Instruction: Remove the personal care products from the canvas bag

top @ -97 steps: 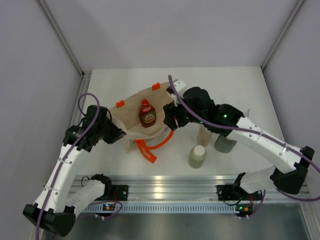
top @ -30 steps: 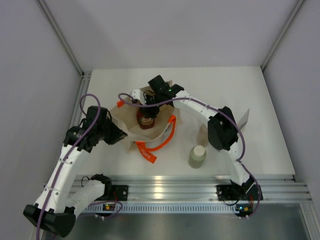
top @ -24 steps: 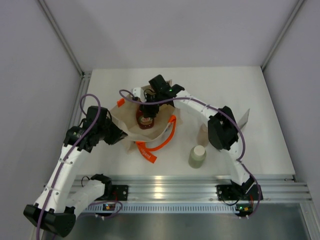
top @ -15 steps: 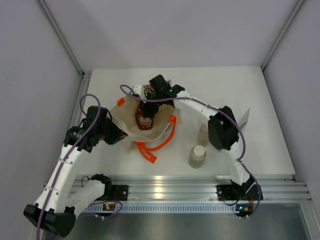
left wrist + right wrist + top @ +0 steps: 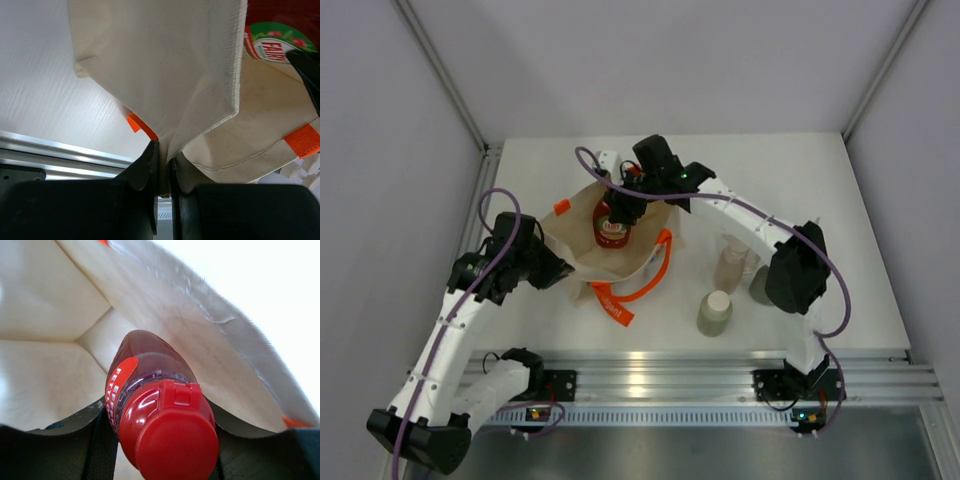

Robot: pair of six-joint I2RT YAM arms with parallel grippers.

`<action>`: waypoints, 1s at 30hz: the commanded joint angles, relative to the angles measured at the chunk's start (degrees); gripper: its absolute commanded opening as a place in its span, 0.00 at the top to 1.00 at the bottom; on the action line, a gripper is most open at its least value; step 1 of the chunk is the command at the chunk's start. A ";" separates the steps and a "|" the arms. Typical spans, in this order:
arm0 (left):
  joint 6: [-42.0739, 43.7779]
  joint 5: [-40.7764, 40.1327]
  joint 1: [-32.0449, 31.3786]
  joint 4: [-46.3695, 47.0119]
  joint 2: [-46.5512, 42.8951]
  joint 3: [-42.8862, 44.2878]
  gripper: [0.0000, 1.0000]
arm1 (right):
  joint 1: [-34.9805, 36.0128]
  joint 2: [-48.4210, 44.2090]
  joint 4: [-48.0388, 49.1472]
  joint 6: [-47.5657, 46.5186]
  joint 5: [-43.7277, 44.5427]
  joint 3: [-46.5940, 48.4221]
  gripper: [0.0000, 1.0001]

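The canvas bag [image 5: 572,240] lies open on the table [image 5: 770,180], mouth up, and a red bottle [image 5: 613,232] with a red flip cap stands inside it, toward the far half of the opening. The right gripper [image 5: 619,208] reaches down into the mouth of the bag from its far side. In the right wrist view its dark fingers [image 5: 100,440] sit on either side of the red bottle [image 5: 155,390] just under the cap, clasping it, with the pale inner walls of the bag [image 5: 50,375] all around. At the bag's left rim the left gripper [image 5: 558,268] is clenched on the fabric. The left wrist view shows the left gripper [image 5: 162,160] with its two fingertips pressed together on a fold of canvas [image 5: 165,60], and the green and white label of the red bottle [image 5: 280,42] shows past the rim at the upper right. An orange strap handle [image 5: 650,275] loops out onto the table from the near right side of the bag. Several more bottles stand upright outside, to the right of the bag and nearer the arm bases. A pale green bottle [image 5: 714,313] with a white cap is closest to the bases, a clear bottle [image 5: 730,265] stands just beyond it, and a grey-green bottle [image 5: 758,287] is partly hidden behind the right arm.
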 commanded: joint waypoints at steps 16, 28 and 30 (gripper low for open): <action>-0.02 -5.84 0.19 -0.29 2.85 1.40 1.00 | -0.17 -28.98 -1.69 16.54 16.99 4.67 1.00; 0.60 -6.02 0.19 -0.28 4.26 2.19 1.00 | -5.70 -41.29 -19.01 26.21 38.97 2.65 1.00; 0.86 -6.11 0.19 -0.28 4.53 2.11 1.00 | -6.85 -41.39 -18.92 26.39 40.03 1.51 1.00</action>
